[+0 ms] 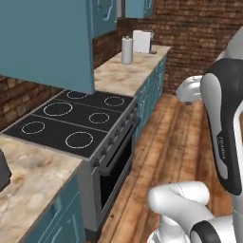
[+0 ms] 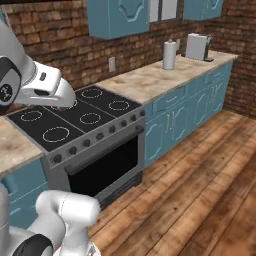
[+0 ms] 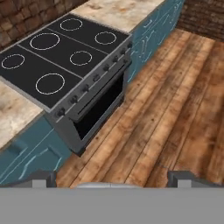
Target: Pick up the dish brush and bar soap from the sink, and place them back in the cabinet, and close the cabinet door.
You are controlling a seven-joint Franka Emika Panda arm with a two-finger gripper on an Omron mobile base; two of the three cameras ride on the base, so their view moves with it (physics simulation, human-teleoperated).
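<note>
Black glass stove (image 1: 76,121) top, flat and glossy, six white ring burners, steel front with a row of round knobs and a dark oven window below. Beige marbled stone counter (image 1: 126,71) runs either side of the stove; teal panelled low cupboards (image 2: 182,117) under it. Past the stove on the counter: white cylindrical paper roll (image 1: 126,50), then a boxy white-grey coffee machine (image 1: 142,41). Red-brown brick wall behind the stove, warm wood plank floor (image 3: 175,109) in front. Teal wall cabinet (image 1: 47,40) hangs above the stove, smooth flat side facing camera, arched moulding on neighbouring doors. Sink, brush, soap can't be located from here. Gripper (image 3: 116,181) hovers out over the floor in front of the stove, dark fingertips spread wide, nothing between them
</note>
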